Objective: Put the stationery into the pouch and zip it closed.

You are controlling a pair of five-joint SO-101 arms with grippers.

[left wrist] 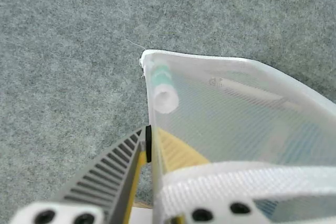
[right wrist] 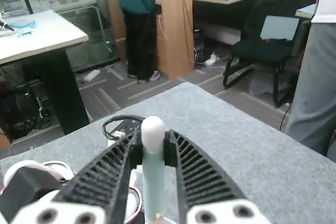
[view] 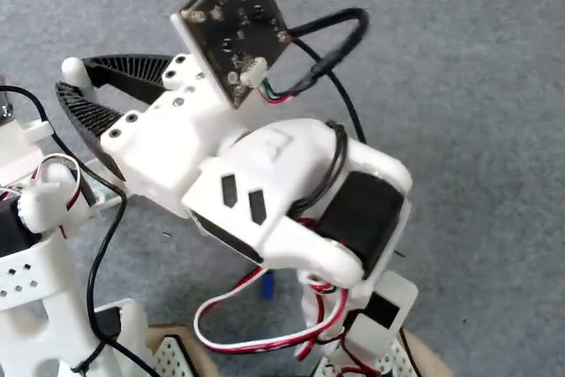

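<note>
My left gripper (left wrist: 149,150) is shut on the edge of a translucent mesh pouch (left wrist: 236,114), held up over the grey felt table (left wrist: 68,51). Inside the pouch lies a white and green tube (left wrist: 164,90); other shapes behind the mesh are too blurred to name. My right gripper (right wrist: 153,148) is shut on a pale teal pen (right wrist: 153,182) with a rounded white cap (right wrist: 153,129) that pokes out past the fingers. In the high view the right gripper (view: 75,86) sits at the far left with its black ribbed fingers closed toward the white cap (view: 74,67).
The right arm's white body (view: 282,200) and its camera board (view: 234,24) cover the middle of the high view. The left arm's white frame (view: 35,245) stands at the lower left, with black and red-white cables (view: 221,324) around it. Bare grey felt (view: 477,112) stretches to the right.
</note>
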